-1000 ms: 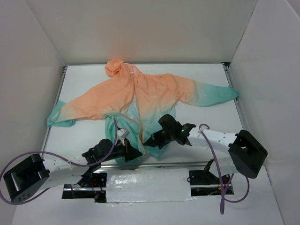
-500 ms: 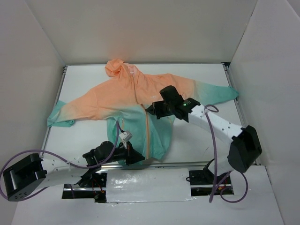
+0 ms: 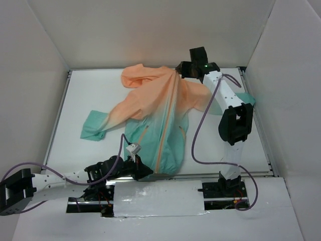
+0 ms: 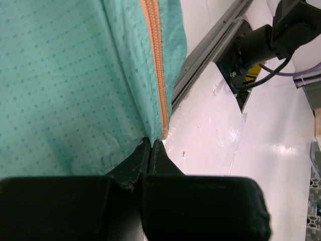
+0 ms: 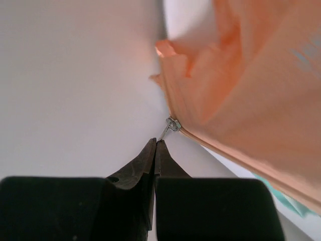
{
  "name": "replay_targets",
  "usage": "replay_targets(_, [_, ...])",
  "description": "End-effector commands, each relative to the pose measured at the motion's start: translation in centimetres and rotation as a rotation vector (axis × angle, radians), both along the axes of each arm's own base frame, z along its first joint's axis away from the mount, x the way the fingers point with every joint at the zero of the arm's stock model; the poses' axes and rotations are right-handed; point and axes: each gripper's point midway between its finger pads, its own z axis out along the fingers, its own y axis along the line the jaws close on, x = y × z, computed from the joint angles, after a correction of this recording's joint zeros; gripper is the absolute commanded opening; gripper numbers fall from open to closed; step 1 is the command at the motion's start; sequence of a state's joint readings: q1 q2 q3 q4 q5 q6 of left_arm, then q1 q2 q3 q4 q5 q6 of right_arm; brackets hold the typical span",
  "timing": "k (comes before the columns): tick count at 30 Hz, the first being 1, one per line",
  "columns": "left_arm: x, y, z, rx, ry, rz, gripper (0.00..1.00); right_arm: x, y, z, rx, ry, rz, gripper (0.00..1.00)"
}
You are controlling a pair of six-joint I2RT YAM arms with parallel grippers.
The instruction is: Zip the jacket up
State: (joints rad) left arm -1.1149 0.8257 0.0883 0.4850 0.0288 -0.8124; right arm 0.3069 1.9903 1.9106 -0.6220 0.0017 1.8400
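Note:
The jacket (image 3: 150, 110) lies stretched on the white table, peach-orange at the far end, teal-green at the near hem, with its orange zipper (image 3: 165, 125) running closed down the middle. My left gripper (image 3: 145, 172) is shut on the teal hem (image 4: 75, 100) beside the zipper's bottom end (image 4: 161, 108). My right gripper (image 3: 181, 70) is at the far end by the collar, shut on the small metal zipper pull (image 5: 169, 126), which sits at the top of the orange fabric (image 5: 251, 90).
White box walls (image 3: 150, 30) enclose the table on three sides. A metal rail (image 3: 210, 174) runs along the near edge. My right arm's purple cable (image 3: 198, 135) hangs over the table right of the jacket.
My right gripper has travelled from the hem up to the collar with the zipper pull, closing the zipper. The jacket has been dragged and stretched toward the far right. My left gripper has stayed at the hem.

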Motion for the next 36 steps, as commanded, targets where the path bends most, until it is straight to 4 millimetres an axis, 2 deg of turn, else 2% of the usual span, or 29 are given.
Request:
replay_targets(1, [-0.5, 0.6, -0.6, 0.060, 0.088, 0.054, 0.00, 5.3, -5.3, 6.3, -0.058, -0.231, -0.095, 0.00])
replay_targets(2, [-0.1, 0.9, -0.9, 0.076, 0.098, 0.089, 0.00, 6.5, -5.7, 7.8, -0.050, -0.284, -0.090, 0.00])
replay_targets(3, [-0.2, 1.3, -1.6, 0.107, 0.122, 0.107, 0.00, 7.4, -7.6, 8.6, -0.054, -0.312, -0.113, 0.00])
replay_targets(4, [-0.2, 1.5, -1.9, 0.114, 0.150, 0.128, 0.00, 8.0, -8.5, 9.5, -0.055, -0.342, -0.117, 0.00])
replay_targets(5, [0.0, 1.7, -2.3, 0.129, 0.163, 0.155, 0.00, 8.7, -9.2, 11.4, -0.052, -0.406, -0.114, 0.00])
replay_targets(6, [-0.1, 2.0, -3.0, 0.155, 0.180, 0.166, 0.00, 9.2, -11.2, 12.3, -0.062, -0.442, -0.141, 0.00])
replay_targets(8, [-0.1, 2.2, -3.6, 0.175, 0.205, 0.207, 0.00, 9.5, -12.8, 15.8, -0.088, -0.556, -0.151, 0.00])
replay_targets(10, [-0.2, 2.6, -4.5, 0.212, 0.233, 0.234, 0.00, 9.6, -15.0, 17.9, -0.108, -0.616, -0.178, 0.00])
replay_targets(11, [-0.3, 2.6, -4.6, 0.220, 0.237, 0.240, 0.00, 9.3, -15.8, 19.9, -0.128, -0.668, -0.185, 0.00])
replay_targets(16, [0.3, 3.3, -6.0, 0.274, 0.255, 0.315, 0.00, 8.4, -15.8, 24.4, -0.165, -0.835, -0.142, 0.00])
replay_targets(17, [0.5, 3.5, -6.2, 0.285, 0.261, 0.335, 0.00, 8.5, -17.4, 24.8, -0.181, -0.855, -0.154, 0.00])
replay_targets(19, [0.8, 4.1, -6.8, 0.304, 0.276, 0.382, 0.00, 8.4, -17.4, 25.4, -0.198, -0.882, -0.136, 0.00])
replay_targets(22, [0.7, 3.7, -6.5, 0.284, 0.260, 0.356, 0.00, 8.4, -16.5, 24.6, -0.221, -0.878, -0.078, 0.00])
replay_targets(23, [0.9, 3.3, -6.0, 0.274, 0.256, 0.354, 0.00, 8.7, -16.0, 23.0, -0.224, -0.853, -0.051, 0.00])
replay_targets(24, [0.9, 3.1, -5.7, 0.275, 0.249, 0.346, 0.01, 8.5, -15.5, 22.5, -0.228, -0.853, -0.025, 0.00])
replay_targets(25, [1.0, 2.9, -5.4, 0.277, 0.239, 0.340, 0.19, 8.3, -15.0, 21.6, -0.252, -0.854, 0.012, 0.06])
replay_targets(26, [1.4, 2.1, -4.2, 0.260, 0.223, 0.336, 0.29, 7.6, -14.3, 20.9, -0.268, -0.858, 0.035, 0.34])
replay_targets(27, [1.4, 2.1, -4.0, 0.284, 0.212, 0.326, 0.62, 7.2, -14.2, 20.6, -0.301, -0.868, 0.049, 0.48])
replay_targets(28, [1.5, 1.9, -3.5, 0.290, 0.202, 0.322, 0.75, 6.1, -14.2, 21.4, -0.369, -0.897, 0.069, 0.70])
replay_targets(29, [2.2, 0.9, -1.5, 0.264, 0.178, 0.322, 0.84, 5.7, -12.5, 20.2, -0.397, -0.884, 0.111, 0.84])
replay_targets(30, [2.2, 1.1, -1.3, 0.304, 0.165, 0.315, 0.99, 5.1, -11.6, 20.5, -0.432, -0.894, 0.138, 0.93])
replay_targets(31, [2.6, 0.2, 0.8, 0.277, 0.146, 0.314, 0.99, 4.0, -11.5, 20.8, -0.517, -0.892, 0.175, 1.00])
replay_targets(33, [3.5, 1.0, 1.4, 0.343, 0.115, 0.352, 0.99, 2.6, -10.9, 21.1, -0.597, -0.880, 0.208, 1.00])
replay_targets(34, [3.9, 1.2, 2.0, 0.361, 0.108, 0.371, 0.99, 0.8, -10.9, 22.5, -0.636, -0.896, 0.221, 1.00])
replay_targets(35, [5.0, 0.9, 4.0, 0.344, 0.101, 0.405, 0.99, 0.1, -10.7, 21.7, -0.667, -0.880, 0.248, 1.00])
replay_targets(36, [5.7, 1.2, 4.0, 0.374, 0.104, 0.429, 0.99, -0.9, -10.8, 21.8, -0.729, -0.891, 0.277, 1.00])
